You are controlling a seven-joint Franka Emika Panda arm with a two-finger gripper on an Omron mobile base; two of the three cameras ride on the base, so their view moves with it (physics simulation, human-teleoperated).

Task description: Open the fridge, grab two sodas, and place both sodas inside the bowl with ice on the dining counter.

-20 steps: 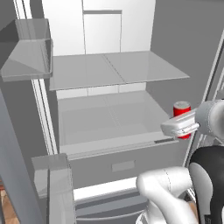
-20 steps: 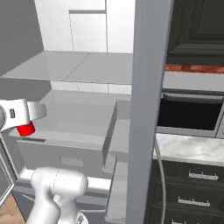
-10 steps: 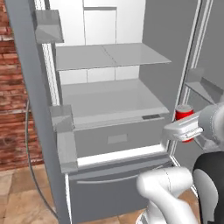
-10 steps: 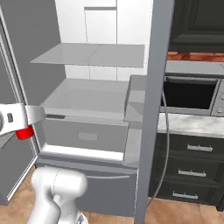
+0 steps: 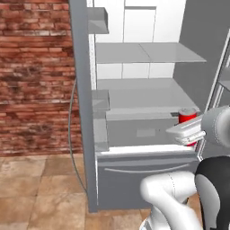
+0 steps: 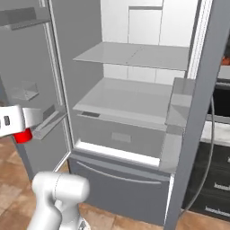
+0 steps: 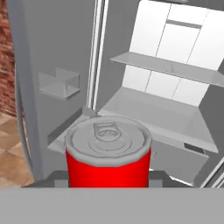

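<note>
My gripper (image 5: 189, 130) is shut on a red soda can (image 5: 188, 117), held upright in front of the fridge (image 5: 143, 96), near its right side. In the right base view the gripper (image 6: 18, 128) sits at the far left with the can's red bottom (image 6: 22, 135) below it. The hand view looks over the can's grey lid (image 7: 108, 136) into the fridge (image 7: 162, 113), whose two doors stand open on white walls and bare grey shelves. The bowl and the dining counter are out of view.
The open left door (image 5: 83, 90) and right door (image 6: 202, 112) flank the fridge, with the shut bottom drawer (image 5: 134, 175) below. A brick wall (image 5: 36, 67) and tiled floor (image 5: 40, 188) lie to the left. Dark cabinets (image 6: 218, 179) stand to the right.
The whole picture has shifted: the base has backed away from the fridge, bringing the brick wall and floor into view. The can stays in the gripper.
</note>
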